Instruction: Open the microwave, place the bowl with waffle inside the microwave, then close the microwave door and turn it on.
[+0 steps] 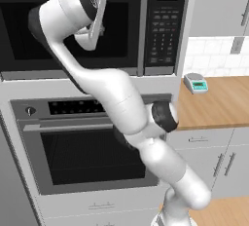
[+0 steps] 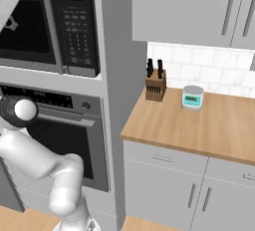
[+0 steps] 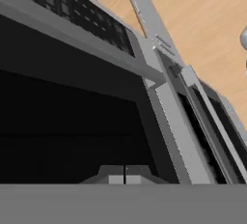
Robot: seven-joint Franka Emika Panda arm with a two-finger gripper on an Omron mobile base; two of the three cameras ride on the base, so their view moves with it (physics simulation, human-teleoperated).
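A: Hovering with hand pressed together, gripping nothing, in front of the door of the microwave. Looks shut, so likely heading into the last step.

B: Next, probably shifting across to the keypad and pressing start. Bowl presumably sitting inside; hidden behind dark glass. Scale and knife block sitting on the counter.

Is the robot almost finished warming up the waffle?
Hard to say. The microwave door looks shut, so the bowl cannot be seen. The gripper is shut and empty, up in front of the door. The keypad is untouched, so pressing start seems left.
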